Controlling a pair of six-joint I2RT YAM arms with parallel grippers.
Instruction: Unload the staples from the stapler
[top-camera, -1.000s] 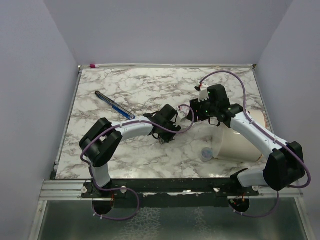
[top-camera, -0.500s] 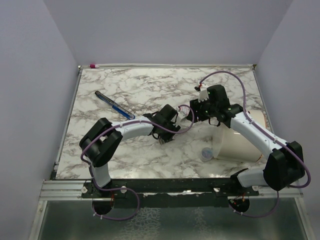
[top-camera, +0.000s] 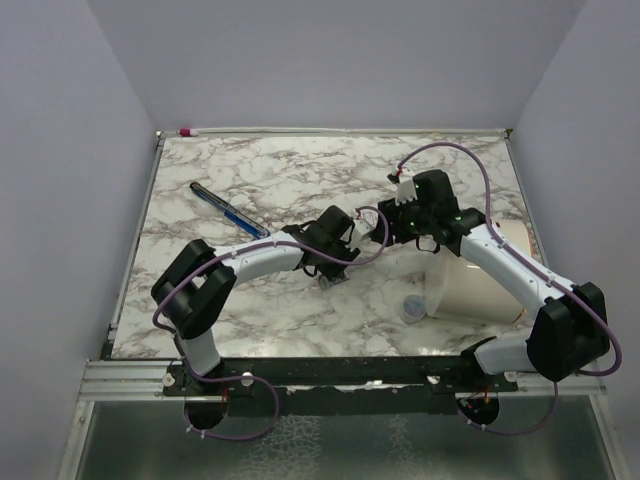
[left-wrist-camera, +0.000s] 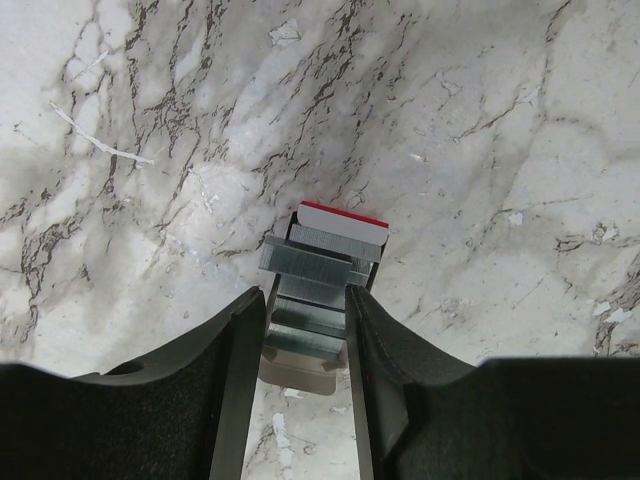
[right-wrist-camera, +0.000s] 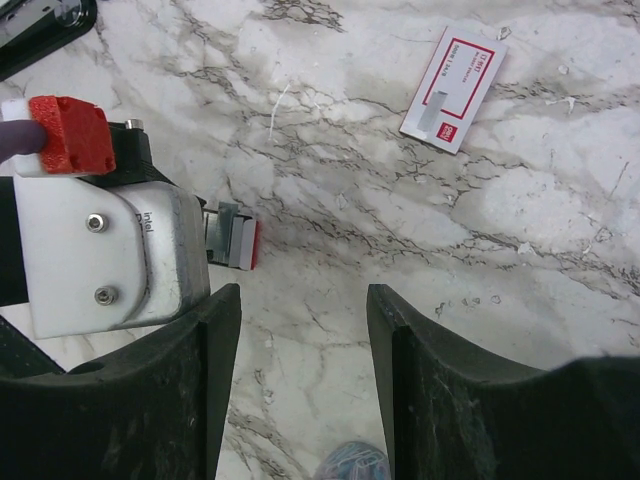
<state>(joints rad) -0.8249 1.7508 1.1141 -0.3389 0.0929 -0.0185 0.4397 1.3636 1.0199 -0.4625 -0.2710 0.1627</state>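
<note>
My left gripper (left-wrist-camera: 305, 300) is part open and empty just above a small open box of silvery staple strips, mid-way across the white veined marble table (left-wrist-camera: 480, 150); my right gripper (right-wrist-camera: 303, 297) hangs open just beside it, holding nothing; beyond lies a small white card with red marks (right-wrist-camera: 455, 90)

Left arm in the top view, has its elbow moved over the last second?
Yes. The left arm's elbow has swung slightly left, toward the table's left edge.
</note>
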